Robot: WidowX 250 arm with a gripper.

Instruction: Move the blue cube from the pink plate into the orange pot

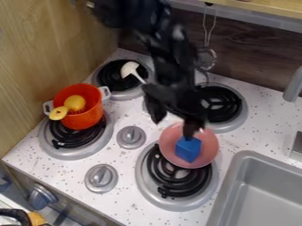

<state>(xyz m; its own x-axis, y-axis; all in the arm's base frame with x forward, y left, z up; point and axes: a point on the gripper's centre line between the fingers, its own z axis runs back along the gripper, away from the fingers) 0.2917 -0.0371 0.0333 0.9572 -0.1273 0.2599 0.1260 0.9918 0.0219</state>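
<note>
The black gripper (172, 122) hangs over the middle of the stove, its two fingers spread apart. One fingertip is at the upper edge of a blue block (188, 149); whether they touch I cannot tell. The other fingertip is up and to the left, above the white stovetop. The block lies in a pink plate (207, 147), which rests partly over the front right burner (177, 178). Nothing shows between the fingers.
An orange pot (88, 118) with yellow objects (75, 103) stands on the front left burner. A white spoon (130, 69) lies over the back left burner. At lower right is a grey sink (268, 176), with a faucet (293, 86) behind. A skimmer (207, 56) hangs at the back wall.
</note>
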